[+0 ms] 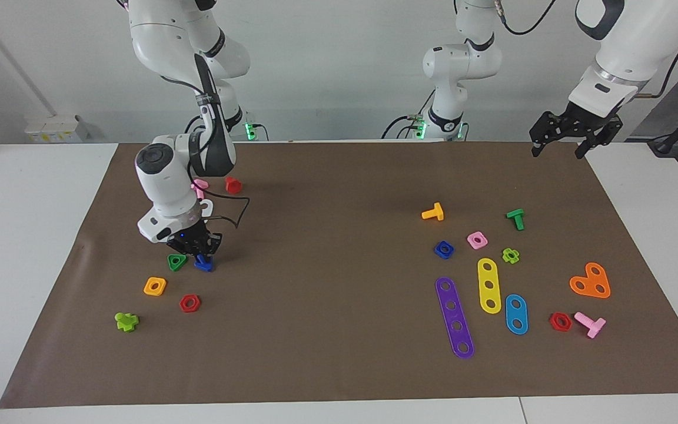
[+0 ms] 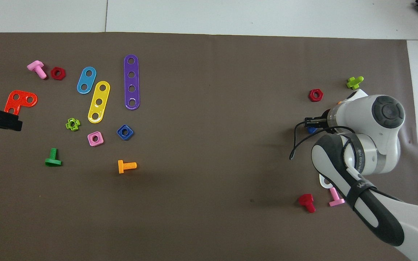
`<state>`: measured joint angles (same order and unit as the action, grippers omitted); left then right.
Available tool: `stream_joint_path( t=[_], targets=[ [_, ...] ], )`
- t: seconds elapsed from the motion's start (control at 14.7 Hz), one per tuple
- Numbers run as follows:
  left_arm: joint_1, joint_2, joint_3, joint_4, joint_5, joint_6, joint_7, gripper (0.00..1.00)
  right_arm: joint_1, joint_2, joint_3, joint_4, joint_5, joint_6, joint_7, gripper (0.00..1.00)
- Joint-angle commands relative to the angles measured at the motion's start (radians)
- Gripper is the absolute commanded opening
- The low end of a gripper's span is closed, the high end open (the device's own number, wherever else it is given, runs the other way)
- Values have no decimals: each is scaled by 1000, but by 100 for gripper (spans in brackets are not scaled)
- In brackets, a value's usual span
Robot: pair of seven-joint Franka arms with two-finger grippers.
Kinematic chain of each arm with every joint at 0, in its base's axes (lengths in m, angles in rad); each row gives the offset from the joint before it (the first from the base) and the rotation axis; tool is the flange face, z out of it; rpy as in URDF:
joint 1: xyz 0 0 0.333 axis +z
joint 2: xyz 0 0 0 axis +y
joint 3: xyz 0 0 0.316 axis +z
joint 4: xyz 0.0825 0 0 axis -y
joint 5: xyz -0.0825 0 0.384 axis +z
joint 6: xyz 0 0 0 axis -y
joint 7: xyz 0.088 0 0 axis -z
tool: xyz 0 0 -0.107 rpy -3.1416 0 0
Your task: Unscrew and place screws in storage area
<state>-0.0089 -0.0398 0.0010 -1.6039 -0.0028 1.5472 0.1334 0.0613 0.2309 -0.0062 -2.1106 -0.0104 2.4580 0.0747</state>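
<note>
Down at the right arm's end of the table, the right gripper [image 1: 199, 252] is hanging low over the storage area [image 1: 165, 274] of the brown mat [image 1: 339, 330], directly above the dark-blue bolt [image 1: 203, 263], which is lying on the mat just beside the green triangle nut [image 1: 176, 261]. Whether its jaws are pinching the bolt or standing apart around it cannot be told, since the fingertips are lying right at the bolt's top in the facing view and the wrist is covering most of it in the overhead view, where only a sliver of blue [image 2: 312, 129] is showing under the gripper [image 2: 311, 122]. Farther from the robots than the bolt are sitting an orange square nut [image 1: 155, 286], a red hexagon nut [image 1: 189, 302] and a lime cross-shaped piece [image 1: 126, 321]; nearer to the robots, the white holed strip [image 1: 205, 207] is peeking out past the arm, with a pink bolt [image 1: 199, 188] and a red bolt [image 1: 233, 185] beside it. The left gripper [image 1: 557, 146] is waiting raised over the mat at the left arm's end, its jaws spread wide and holding nothing. Below it on the mat are lying an orange bolt [image 1: 433, 212], a green bolt [image 1: 515, 218], a blue square nut [image 1: 444, 249] and purple [image 1: 454, 317], yellow [image 1: 488, 285] and light-blue [image 1: 516, 314] strips.
</note>
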Motion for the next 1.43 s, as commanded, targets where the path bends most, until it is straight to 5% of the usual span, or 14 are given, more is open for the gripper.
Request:
stream_joint_path(
  t=[0.0, 0.2, 0.61, 0.81, 1.36],
  targets=[
    [13, -26, -6, -28, -17, 2, 6, 100, -3, -54, 8, 100, 23, -119, -18, 100],
    [13, -26, -7, -28, -17, 2, 6, 100, -18, -77, -3, 309, 14, -399, 2, 100],
    [13, -26, -6, -28, -17, 2, 6, 100, -72, -261, -8, 363, 15, -712, 46, 100],
    [13, -26, -6, -28, -17, 2, 6, 100, -81, -252, -17, 527, 6, -897, 97, 100],
    [13, -26, -6, -28, -17, 2, 6, 100, -72, -277, -17, 531, -8, -959, 14, 100]
  ],
)
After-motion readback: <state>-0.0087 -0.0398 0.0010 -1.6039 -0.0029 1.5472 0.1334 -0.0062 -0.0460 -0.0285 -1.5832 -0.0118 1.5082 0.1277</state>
